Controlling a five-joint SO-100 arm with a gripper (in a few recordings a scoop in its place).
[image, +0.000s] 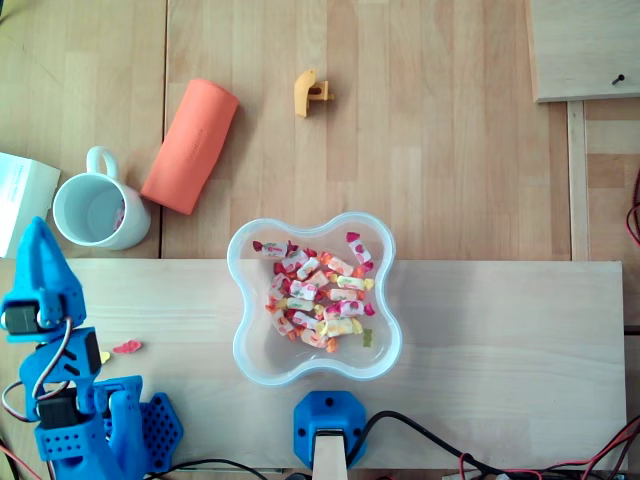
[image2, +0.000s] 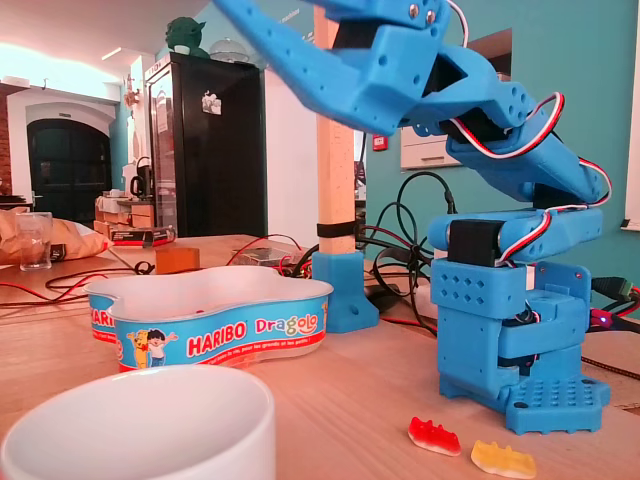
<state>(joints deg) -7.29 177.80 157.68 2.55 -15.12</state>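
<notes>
In the overhead view my blue gripper (image: 37, 235) points up the picture at the far left, just left of a white mug (image: 95, 210) and a little below its handle. Its jaws overlap from above, so their gap is hidden. In the fixed view one blue finger (image2: 300, 60) runs up out of the top edge, above the mug (image2: 140, 430). A speck of pink shows inside the mug. Two gummy sweets, one red (image: 127, 348) and one yellow (image: 104, 357), lie on the table beside my arm's base (image2: 510, 330).
A clear plastic tub (image: 250, 345) holds several wrapped sweets at the table's middle; its label reads Haribo (image2: 210, 320). An orange roll (image: 190, 145) and a small yellow part (image: 310, 93) lie further back. A wooden post in a blue foot (image: 328, 440) stands at the front edge.
</notes>
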